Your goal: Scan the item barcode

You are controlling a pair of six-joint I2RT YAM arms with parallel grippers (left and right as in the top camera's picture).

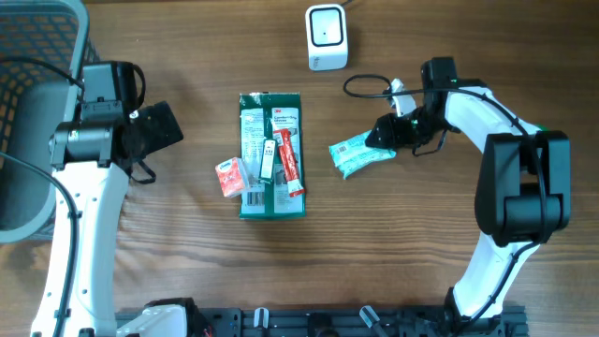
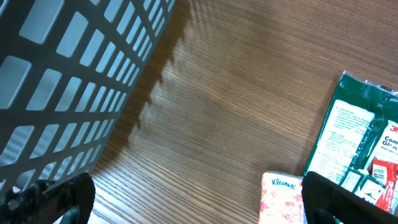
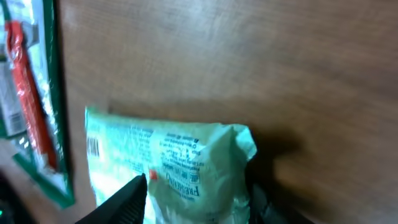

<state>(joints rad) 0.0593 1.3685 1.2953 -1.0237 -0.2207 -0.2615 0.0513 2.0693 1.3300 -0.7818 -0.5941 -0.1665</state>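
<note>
We see a wood table [image 1: 187,271] with a black basket [image 1: 37,37] at one corner. The left arm [image 1: 89,201] waits near the basket. The left fingers [image 2: 348,196] are wide apart and hold nothing.

The right arm [image 1: 524,178] reaches in to the pouch [image 1: 360,154]. The right fingers [image 3: 127,199] sit one on each side of the pouch's end, and we think they are pinching it. The pouch looks like it is lying on the table, just beside the big green pack [image 1: 253,122] in the middle. A little tissue pack [image 1: 231,176] touches the green pack's other side.

The white scanner [image 1: 327,37] stands at the far edge, apart from the pouch. A small barcode [image 3: 93,146] shows on the pouch's far end.

We think the job has just begun. The grab looks about done. The pouch is not yet lifted. It must go up to the scanner, with the barcode turned to face it.
</note>
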